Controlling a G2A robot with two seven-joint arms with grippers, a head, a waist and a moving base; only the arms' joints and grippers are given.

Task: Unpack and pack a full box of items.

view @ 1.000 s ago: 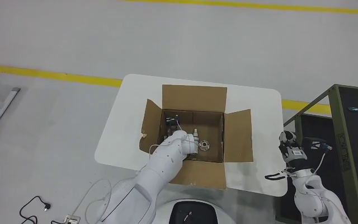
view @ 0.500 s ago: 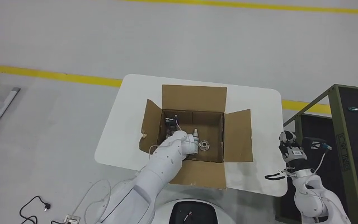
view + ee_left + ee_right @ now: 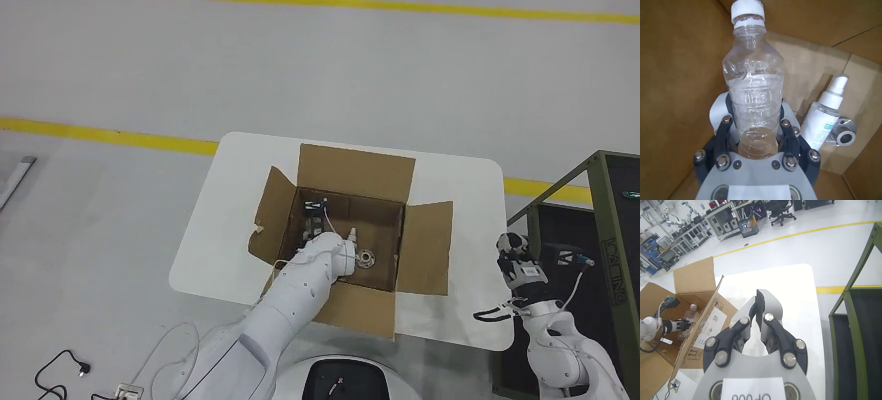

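Left gripper [image 3: 755, 111] clenching crinkled clear plastic bottle [image 3: 753, 75], white ribbed cap, inside brown cardboard box [image 3: 356, 172]; white spray bottle [image 3: 822, 121] lying beside shiny round metal flange [image 3: 845, 135]. Right gripper [image 3: 757, 308] hovering clenched above smooth white table [image 3: 791, 279].

On the left wrist view, the bottle's [image 3: 753, 85] base was hidden from me behind the left gripper [image 3: 754, 108]. The gripper's body also covered the lower end of the spray [image 3: 822, 121], and the spray hid part of the flange [image 3: 845, 135]. From the top, my left arm [image 3: 300, 290] covered the bottle and much of the box [image 3: 355, 172] floor, and the bits beside it were too small for me to tell. On the right wrist view, the box ran off the edge and a flap [image 3: 723, 306] hid the bottle's lower part.
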